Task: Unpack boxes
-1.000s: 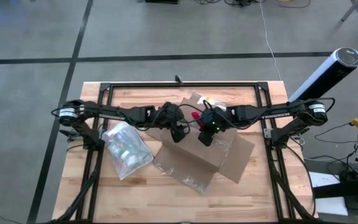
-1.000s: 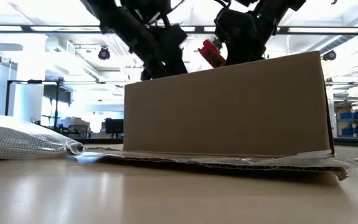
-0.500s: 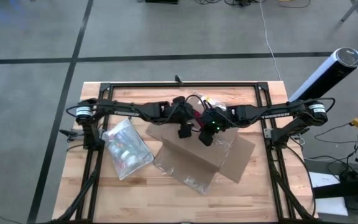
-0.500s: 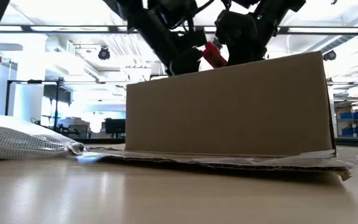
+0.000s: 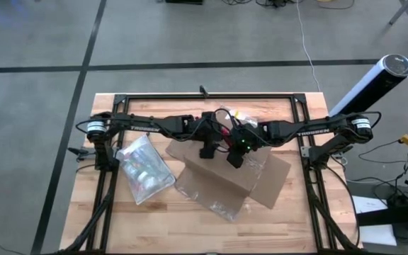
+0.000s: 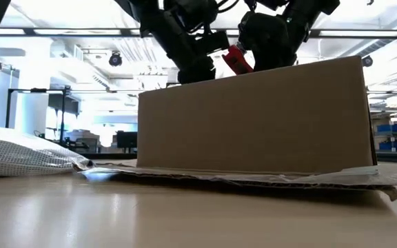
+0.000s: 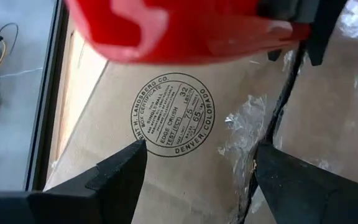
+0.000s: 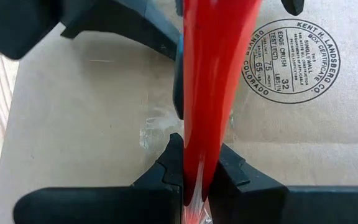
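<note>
Box: a brown corrugated cardboard shipping box [image 5: 222, 173] is set at the middle of the light wooden table [image 5: 289, 227], with flaps laid flat and clear packing tape [image 5: 218, 202] crinkled along its near edge; a round printed certificate stamp [image 7: 171, 115] is seen on the cardboard.
Knife: a small red utility knife [image 6: 237, 58] is held above the box's top edge.
Right gripper: the right gripper [image 8: 199, 171] is placed over the box's far side, its fingers pinched on the red knife.
Left gripper: the left gripper [image 7: 197, 168] is positioned just beside the knife, over the stamped cardboard; its fingers are spread, with nothing between them.
Pouch: a flat translucent grey-white zip pouch [image 5: 144, 168] is laid on the table to the left of the box.
</note>
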